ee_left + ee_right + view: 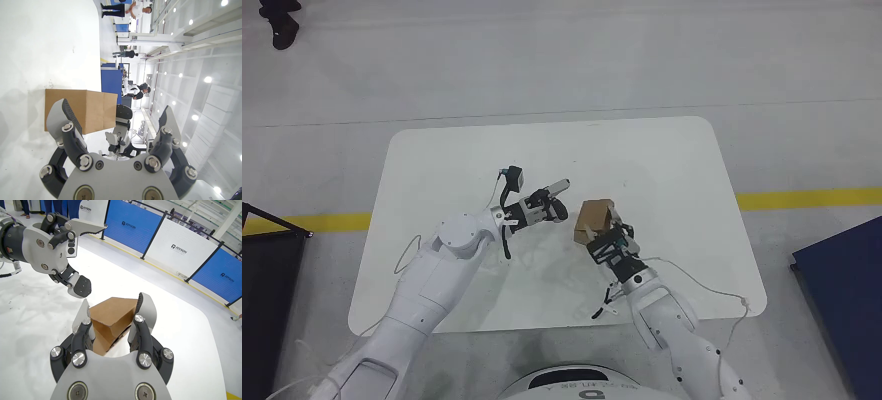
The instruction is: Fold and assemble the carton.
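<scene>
A small brown carton stands near the middle of the white table. In the right wrist view the carton sits between my right gripper's fingers, which are closing on its two sides, with a folded flap facing the wrist. My right gripper is closing on it from the near side. My left gripper hangs just left of the carton, apart from it, jaws spread wide and holding nothing. In the left wrist view the carton lies just beyond the open left gripper. The left gripper is also open in the right wrist view.
The tabletop around the carton is bare white. A yellow floor line runs past the table's right side, a blue object lies on the floor at right and a dark frame stands at left. Blue and white barriers stand behind the table.
</scene>
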